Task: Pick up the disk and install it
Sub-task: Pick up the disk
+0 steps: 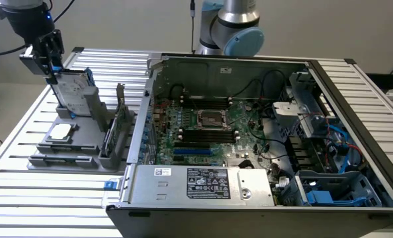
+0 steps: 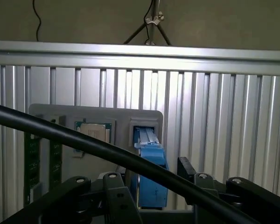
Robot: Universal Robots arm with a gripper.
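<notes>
The case is lying open centre-right. At upper left, the disk is standing upright in a rack, with the open gripper straddling its top edge. The disk is probably heavy, rigid and shock-sensitive, and its flat faces are offering the hold.

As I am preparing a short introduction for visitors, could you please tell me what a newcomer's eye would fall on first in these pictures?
The big open computer case lies on the slatted table, across the exterior view's middle and right, its green motherboard bared. At that view's upper left the open tool hangs at the top edge of the disk, which stands on edge in a grey holder.
</notes>
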